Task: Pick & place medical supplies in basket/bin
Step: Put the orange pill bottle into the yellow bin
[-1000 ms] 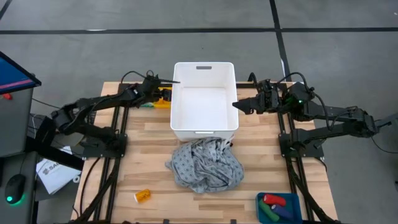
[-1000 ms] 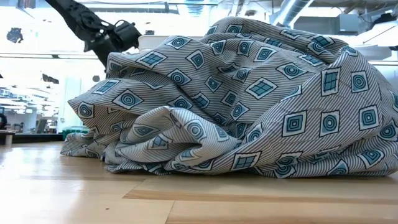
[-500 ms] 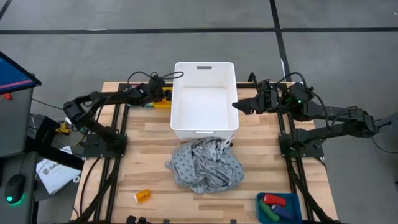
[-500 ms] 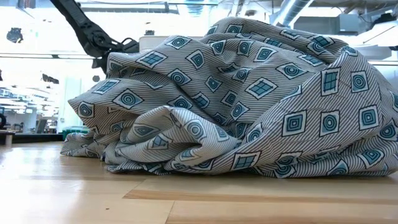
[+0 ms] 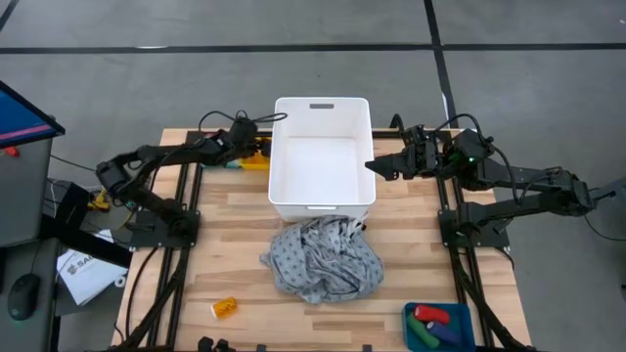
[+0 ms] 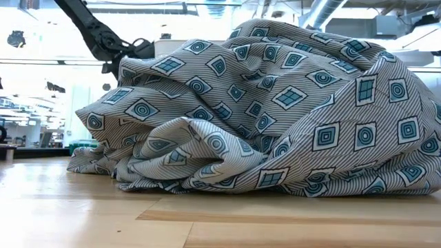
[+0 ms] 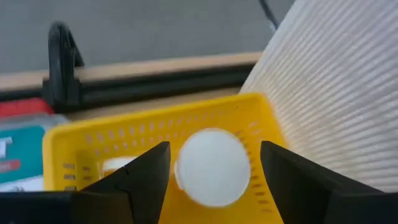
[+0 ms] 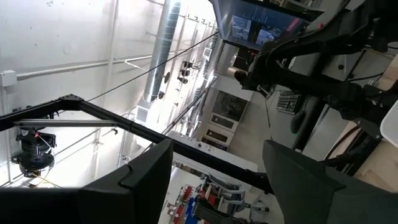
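My left gripper [image 5: 250,149] is open at a small yellow basket [image 5: 257,157] that stands against the white bin's [image 5: 323,207] left wall. In the left wrist view its fingers [image 7: 214,152] stand on either side of a round white cap [image 7: 211,167] inside the yellow basket [image 7: 112,137], with a small gap on each side. My right gripper [image 5: 372,166] is open and empty at the bin's right rim. The grey patterned cloth [image 5: 323,259] lies crumpled on the table in front of the bin and fills the low view [image 6: 275,110]. An orange pill bottle [image 5: 224,307] lies near the front left.
A blue tray [image 5: 464,315] at the front right corner holds a red bottle [image 5: 429,315], a green piece [image 5: 421,333] and a dark blue cylinder [image 5: 448,332]. A teal printed box [image 7: 18,155] lies beside the yellow basket. The bin's ribbed wall [image 7: 336,93] is close to my left gripper.
My left gripper has come down toward the yellow basket beside the bin, and its arm's elbow has drawn back toward the table's left edge. The gripper is still moving. My right arm and the cloth have kept still.
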### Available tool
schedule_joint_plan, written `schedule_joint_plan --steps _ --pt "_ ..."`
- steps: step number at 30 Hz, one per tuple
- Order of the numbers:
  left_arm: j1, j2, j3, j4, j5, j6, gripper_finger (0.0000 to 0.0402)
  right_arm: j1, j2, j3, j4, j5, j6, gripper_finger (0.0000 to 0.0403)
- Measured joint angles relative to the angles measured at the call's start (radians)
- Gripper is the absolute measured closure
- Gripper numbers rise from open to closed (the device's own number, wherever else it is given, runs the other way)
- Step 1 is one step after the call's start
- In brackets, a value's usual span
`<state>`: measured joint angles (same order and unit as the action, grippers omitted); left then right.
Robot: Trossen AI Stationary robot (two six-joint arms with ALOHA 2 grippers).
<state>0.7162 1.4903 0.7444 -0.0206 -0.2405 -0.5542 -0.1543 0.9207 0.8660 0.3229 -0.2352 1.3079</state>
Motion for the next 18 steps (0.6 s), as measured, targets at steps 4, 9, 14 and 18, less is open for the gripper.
schedule_joint_plan --steps 4,9,14,18 --pt "0.000 -0.092 0.000 -0.018 0.010 0.034 0.0163 0.000 0.000 0.000 0.000 0.000 -0.001 0.0158" --pt "-0.005 -0.306 0.000 -0.137 0.041 0.058 0.0152 0.002 0.000 0.000 0.000 0.000 -0.014 0.0158" --pt "-0.009 -0.563 0.000 -0.265 0.130 0.077 0.0133 0.003 0.000 0.000 0.006 0.000 -0.027 0.0158" --pt "-0.018 -0.751 0.000 -0.261 0.295 0.065 0.0122 0.003 0.000 0.000 0.012 0.000 -0.037 0.0158"
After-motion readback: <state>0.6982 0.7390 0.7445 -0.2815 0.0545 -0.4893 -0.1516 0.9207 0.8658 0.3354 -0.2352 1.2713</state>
